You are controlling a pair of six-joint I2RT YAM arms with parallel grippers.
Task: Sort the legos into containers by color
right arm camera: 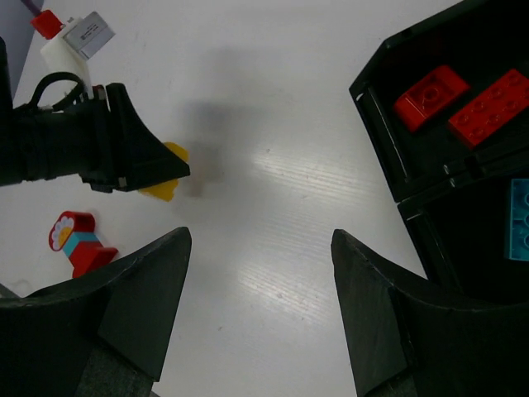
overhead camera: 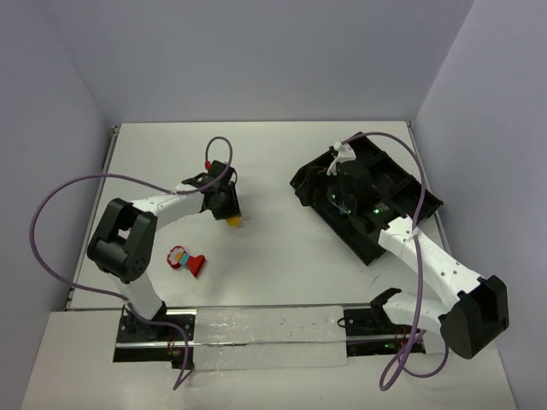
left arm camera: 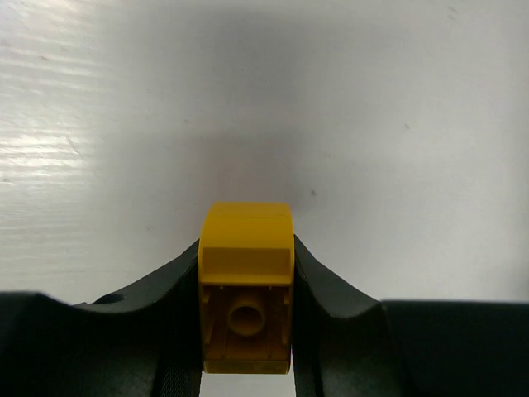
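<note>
White table [overhead camera: 282, 256] boxed in by plain pale walls [overhead camera: 256, 60], bit of glare on the surface. Left gripper [left arm camera: 246, 258] is clamped on a yellow brick [left arm camera: 246, 240] left of centre, right gripper [right arm camera: 260, 240] hangs open by the black tray [right arm camera: 376, 116], which has red bricks [right arm camera: 430, 95] and a cyan brick [right arm camera: 518, 219] in separate compartments. A red-cyan clump [overhead camera: 184, 259] sits loose on the table near the left arm

Cyan lego [right arm camera: 518, 219] half off-frame (right wrist view)

Bright, even overhead light; soft shadows; faint glare on the table [right arm camera: 273, 165].
</note>
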